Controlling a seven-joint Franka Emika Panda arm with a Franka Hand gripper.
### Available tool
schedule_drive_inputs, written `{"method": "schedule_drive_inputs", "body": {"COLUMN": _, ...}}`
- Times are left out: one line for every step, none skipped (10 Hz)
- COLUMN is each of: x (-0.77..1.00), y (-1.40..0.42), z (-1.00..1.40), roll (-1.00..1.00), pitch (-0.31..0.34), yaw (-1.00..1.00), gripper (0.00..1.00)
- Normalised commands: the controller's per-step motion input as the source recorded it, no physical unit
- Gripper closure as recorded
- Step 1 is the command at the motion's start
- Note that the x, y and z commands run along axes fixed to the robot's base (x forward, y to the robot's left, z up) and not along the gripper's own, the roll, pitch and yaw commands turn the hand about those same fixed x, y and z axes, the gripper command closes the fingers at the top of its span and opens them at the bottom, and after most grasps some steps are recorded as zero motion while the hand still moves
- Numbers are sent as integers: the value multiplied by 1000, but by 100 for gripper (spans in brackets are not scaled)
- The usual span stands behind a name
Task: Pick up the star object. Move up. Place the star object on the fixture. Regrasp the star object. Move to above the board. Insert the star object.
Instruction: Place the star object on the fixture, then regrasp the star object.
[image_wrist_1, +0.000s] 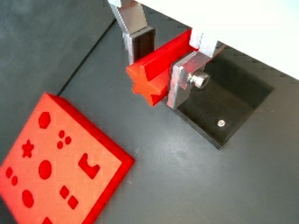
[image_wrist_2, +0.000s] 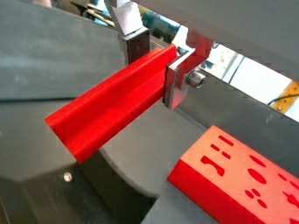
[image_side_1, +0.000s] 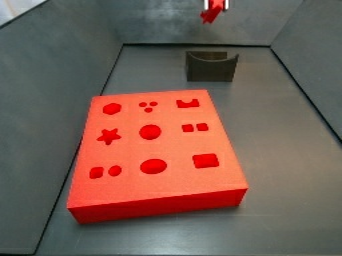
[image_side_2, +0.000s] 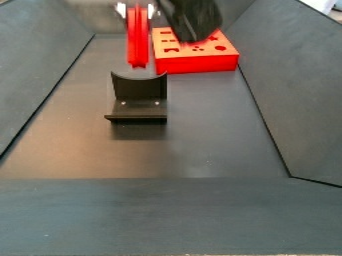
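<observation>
— How do the side views look?
— They face each other: one sits high behind the board (image_side_1: 158, 155), fixture (image_side_1: 210, 65) beyond; the opposite one sits about as high, fixture (image_side_2: 136, 98) nearer.
— The wrist views?
— Both hug the gripper (image_wrist_1: 162, 61) (image_wrist_2: 158, 54), glimpsing board.

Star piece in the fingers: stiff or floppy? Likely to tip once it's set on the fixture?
Probably stiff: the star piece juts from the gripper as a straight bar with no sag. Likely light, since a pinch near one end holds it. It may tip on the fixture: it hangs long and narrow, upright in a side view.
</observation>
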Motion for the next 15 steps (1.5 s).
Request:
{"method": "schedule_drive_inputs", "body": {"x": 144, "y": 139, "z": -1000, "roll": -1000, "pitch": 327, "yaw": -86, "gripper": 100}}
{"method": "schedule_drive_inputs", "body": {"x": 154, "y": 136, "z": -1000, "roll": -834, "pitch": 300, "yaw": -157, "gripper": 100}}
{"method": "schedule_drive_inputs", "body": {"x": 158, "y": 141, "z": -1000, "roll": -681, "pitch": 245, "yaw": -207, "gripper": 100}}
{"method": "schedule_drive_inputs", "body": {"x": 163, "y": 143, "z": -1000, "roll": -584, "pitch": 206, "yaw": -232, "gripper": 100}}
{"method": "schedule_drive_inputs", "body": {"x": 179, "y": 143, "z": -1000, "roll": -312, "pitch": 117, "yaw": -261, "gripper": 100}}
{"method": "schedule_drive_inputs", "body": {"x": 186, "y": 139, "z": -1000, "roll": -228, "pitch": 83, "yaw": -264, "gripper": 100}}
{"method": "schedule_drive_inputs", "body": {"x": 151, "y": 110, "z": -790, "roll": -153, "pitch": 1, "yaw": -240, "gripper": 100}}
{"method": "schedule_drive_inputs", "body": {"x": 123, "y": 91, "z": -587, "roll": -145, "pitch": -35, "yaw": -212, "gripper": 100}}
{"method": "schedule_drive_inputs", "body": {"x": 98, "y": 125, "z": -450, "roll": -108, "pitch": -73, "yaw": -179, "gripper": 100}}
{"method": "schedule_drive_inputs", "body": {"x": 83, "y": 135, "z": -435, "roll": -102, "pitch": -79, "yaw": -169, "gripper": 100}}
{"method": "schedule_drive_inputs", "body": {"x": 72, "y": 151, "z": -431, "roll": -97, "pitch": -85, "yaw": -158, "gripper": 100}}
{"method": "schedule_drive_inputs", "body": {"x": 72, "y": 152, "z": -432, "roll": -99, "pitch": -87, "yaw": -157, "gripper": 100}}
{"method": "schedule_drive_inputs", "body": {"x": 79, "y": 155, "z": -415, "roll": -98, "pitch": -93, "yaw": -125, "gripper": 100}}
{"method": "schedule_drive_inputs", "body": {"x": 0, "y": 0, "z": 0, "roll": 0, "pitch": 0, "yaw": 0, "gripper": 0}}
{"method": "schedule_drive_inputs", "body": {"x": 0, "y": 0, "z": 1000, "roll": -53, "pitch": -14, "yaw": 9, "gripper": 0}}
